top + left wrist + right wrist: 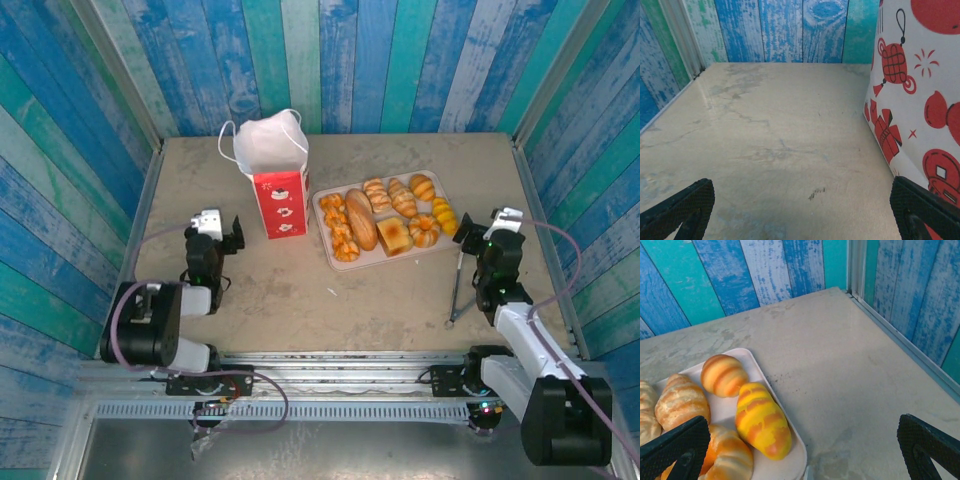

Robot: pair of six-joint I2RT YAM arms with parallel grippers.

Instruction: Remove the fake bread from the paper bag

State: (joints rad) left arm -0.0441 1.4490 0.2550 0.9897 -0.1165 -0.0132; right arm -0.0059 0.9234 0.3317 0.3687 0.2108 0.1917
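The paper bag [278, 185], white with red prints and cord handles, stands upright at the back left of the table. Its top is open. Several pieces of fake bread [362, 220] lie on a pale tray [322, 200] to the right of the bag. My left gripper [215, 235] is open just left of the bag, and the bag's printed wall [912, 90] shows beside the right finger [922, 210]. My right gripper [485, 228] is open at the tray's right end, with a yellow-orange roll [760, 420] in front of it. Both grippers [800, 210] [802, 450] hold nothing.
A thin grey rod [457, 290] lies on the table by the right arm. A small speck [333, 292] sits in front of the tray. Blue and teal plank walls [350, 60] enclose the table on three sides. The tray rim [747, 352] ends short of the right wall.
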